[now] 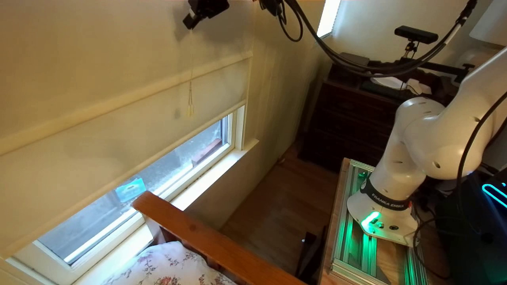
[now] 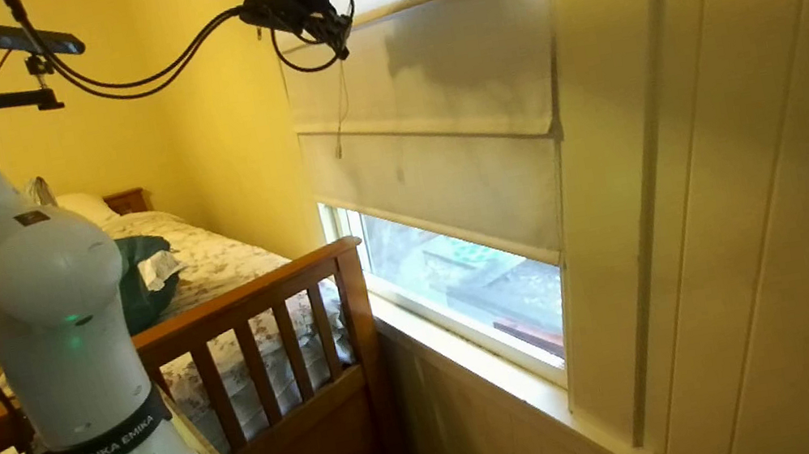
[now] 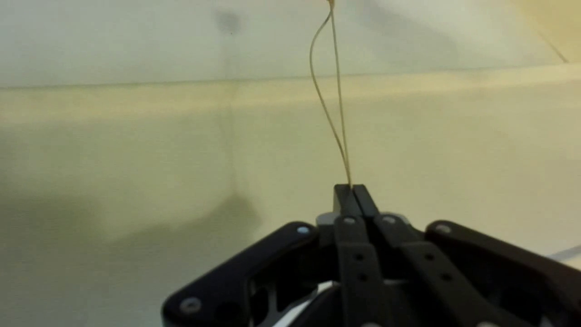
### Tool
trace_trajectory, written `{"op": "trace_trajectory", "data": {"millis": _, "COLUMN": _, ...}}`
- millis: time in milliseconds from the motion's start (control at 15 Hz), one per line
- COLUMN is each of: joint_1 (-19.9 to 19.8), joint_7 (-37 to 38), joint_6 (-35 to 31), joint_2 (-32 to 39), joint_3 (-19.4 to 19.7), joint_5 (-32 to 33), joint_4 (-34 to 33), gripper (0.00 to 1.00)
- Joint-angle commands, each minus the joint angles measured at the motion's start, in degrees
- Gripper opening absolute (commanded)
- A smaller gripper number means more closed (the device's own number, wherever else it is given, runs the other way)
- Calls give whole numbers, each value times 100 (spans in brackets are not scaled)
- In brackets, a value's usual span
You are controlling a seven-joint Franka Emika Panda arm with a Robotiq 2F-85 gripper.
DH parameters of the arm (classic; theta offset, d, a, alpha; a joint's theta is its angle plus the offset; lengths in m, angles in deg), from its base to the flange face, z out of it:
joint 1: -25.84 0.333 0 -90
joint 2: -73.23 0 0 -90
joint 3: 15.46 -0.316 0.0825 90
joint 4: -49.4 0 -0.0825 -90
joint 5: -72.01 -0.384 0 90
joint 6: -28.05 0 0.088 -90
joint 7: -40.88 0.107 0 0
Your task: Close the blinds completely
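The fingers (image 3: 342, 200) are pinched together on the thin pull cord (image 3: 341, 100), whose tail dangles below them, likely because that cord governs the fabric Roman shade (image 2: 438, 180) spread behind and below the fingers. Lower still, window glass (image 2: 454, 276) lies bare, so the grip presumably serves to feed cord upward, letting the shade sink.

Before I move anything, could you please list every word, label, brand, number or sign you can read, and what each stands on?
"FRANKA EMIKA": on the black band low on the robot arm, in both exterior views.
Small dark patch higher on that arm: too small to read.
Teal object outdoors: any marking is too blurred.
Wrist view: none.
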Motion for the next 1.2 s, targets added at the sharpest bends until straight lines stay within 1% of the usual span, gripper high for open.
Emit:
{"op": "trace_trajectory", "data": {"millis": 0, "joint_1": 100, "joint_7": -178, "joint_6": 288, "joint_2": 157, "joint_3": -135, "joint_5": -110, "joint_4": 385, "gripper": 0}}
{"op": "trace_trajectory", "data": {"millis": 267, "joint_1": 173, "joint_7": -302, "joint_6": 81, "joint_2": 218, "joint_3": -97, "joint_5": -294, "joint_4": 229, "gripper": 0}}
{"op": "trace_trajectory", "data": {"millis": 533, "joint_1": 293, "joint_7": -344, "joint_6": 2, "joint_2": -7, "joint_3": 4, "joint_5": -682, "joint_4": -52, "gripper": 0}}
{"op": "trace_trajectory", "data": {"millis": 800, "joint_1": 84, "joint_7": -165, "joint_6": -138, "joint_2": -47, "joint_3": -54, "joint_5": -450, "joint_4": -348, "gripper": 0}}
{"op": "trace_trajectory", "data": {"millis": 1133, "joint_1": -267, "joint_7": -51, "joint_6": -353, "joint_2": -67, "joint_3": 54, "joint_5": -332, "joint_4": -761, "gripper": 0}}
